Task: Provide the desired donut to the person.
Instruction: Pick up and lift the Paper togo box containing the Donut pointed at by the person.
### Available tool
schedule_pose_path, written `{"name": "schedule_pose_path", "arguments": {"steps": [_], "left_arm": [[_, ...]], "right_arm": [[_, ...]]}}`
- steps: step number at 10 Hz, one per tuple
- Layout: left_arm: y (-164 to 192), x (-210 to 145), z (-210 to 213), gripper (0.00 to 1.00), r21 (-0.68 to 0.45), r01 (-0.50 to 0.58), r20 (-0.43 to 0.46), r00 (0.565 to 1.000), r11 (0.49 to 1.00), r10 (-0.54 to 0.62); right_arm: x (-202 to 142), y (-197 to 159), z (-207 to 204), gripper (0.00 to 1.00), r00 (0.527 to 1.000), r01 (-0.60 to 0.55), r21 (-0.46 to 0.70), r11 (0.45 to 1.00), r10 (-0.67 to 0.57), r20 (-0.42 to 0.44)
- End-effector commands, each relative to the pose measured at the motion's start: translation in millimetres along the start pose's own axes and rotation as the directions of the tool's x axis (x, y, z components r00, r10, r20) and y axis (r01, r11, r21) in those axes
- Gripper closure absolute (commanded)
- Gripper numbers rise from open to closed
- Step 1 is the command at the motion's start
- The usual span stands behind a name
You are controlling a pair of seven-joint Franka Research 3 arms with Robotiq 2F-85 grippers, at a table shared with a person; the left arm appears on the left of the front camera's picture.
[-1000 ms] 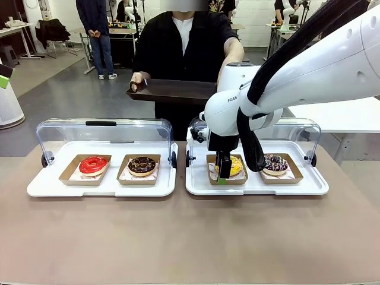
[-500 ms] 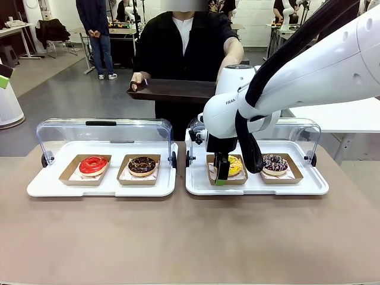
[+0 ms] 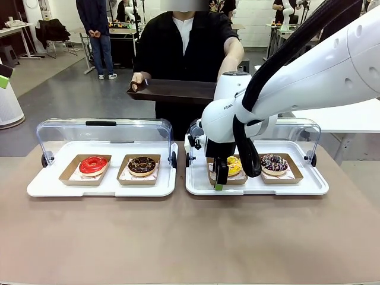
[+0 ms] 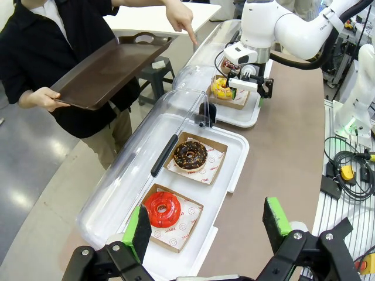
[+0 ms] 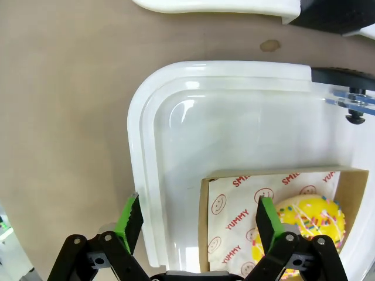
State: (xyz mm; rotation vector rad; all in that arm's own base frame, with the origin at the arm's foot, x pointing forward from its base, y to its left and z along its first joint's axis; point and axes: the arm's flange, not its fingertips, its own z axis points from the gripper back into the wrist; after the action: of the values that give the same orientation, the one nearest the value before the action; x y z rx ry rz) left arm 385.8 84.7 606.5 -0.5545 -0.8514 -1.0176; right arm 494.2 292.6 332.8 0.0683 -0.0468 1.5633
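Note:
The person (image 3: 187, 44) stands across the table holding a brown serving tray (image 3: 172, 90) in one hand. Their other hand (image 4: 183, 17) points a finger down toward the right-hand tray. A yellow sprinkled donut (image 3: 234, 165) lies there in a cardboard box. My right gripper (image 3: 220, 176) hangs open just above that box's front edge. In the right wrist view the box's wall sits between the open fingers of the right gripper (image 5: 198, 218), and the yellow donut (image 5: 304, 225) lies past one finger. My left gripper (image 4: 208, 225) is open and holds nothing, high up, off to the left of the left tray.
The left white tray (image 3: 35, 187) holds the red donut (image 3: 93, 164) and a chocolate sprinkled donut (image 3: 142, 165). A dark sprinkled donut (image 3: 275, 162) shares the right white tray (image 3: 309, 187). Clear lids (image 3: 101, 133) stand open behind both. Bare tabletop (image 3: 178, 237) lies in front.
My right arm has shifted slightly left and its gripper has sunk a little over the yellow donut's box. The person and the donuts have stayed put.

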Motion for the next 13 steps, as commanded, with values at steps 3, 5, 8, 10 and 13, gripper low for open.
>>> {"name": "schedule_pose_path", "arguments": {"steps": [3,5,8,10,13], "left_arm": [[-0.2,1.1,-0.8,0.00,-0.001,-0.003,0.014,1.000,1.000,0.003],[-0.2,1.1,-0.8,0.00,-0.001,-0.003,0.014,1.000,1.000,0.003],[-0.2,1.1,-0.8,0.00,-0.001,-0.003,0.014,1.000,1.000,0.003],[-0.2,1.1,-0.8,0.00,-0.001,-0.003,0.014,1.000,1.000,0.003],[-0.2,1.1,-0.8,0.00,-0.001,-0.003,0.014,1.000,1.000,0.003]], "right_arm": [[0.5,-6.9,-1.6,0.00,1.000,-0.027,-0.009,1.000,0.027,-0.008],[-0.9,-7.9,-2.4,0.08,1.000,-0.025,-0.003,1.000,0.025,-0.006],[-1.6,-8.7,-3.5,0.35,0.999,-0.032,0.001,1.000,0.032,-0.002],[-2.2,-9.3,-4.2,0.55,0.999,-0.034,0.006,0.999,0.034,-0.003],[-2.3,-9.4,-4.3,0.86,0.999,-0.037,0.011,0.999,0.037,-0.003]]}}
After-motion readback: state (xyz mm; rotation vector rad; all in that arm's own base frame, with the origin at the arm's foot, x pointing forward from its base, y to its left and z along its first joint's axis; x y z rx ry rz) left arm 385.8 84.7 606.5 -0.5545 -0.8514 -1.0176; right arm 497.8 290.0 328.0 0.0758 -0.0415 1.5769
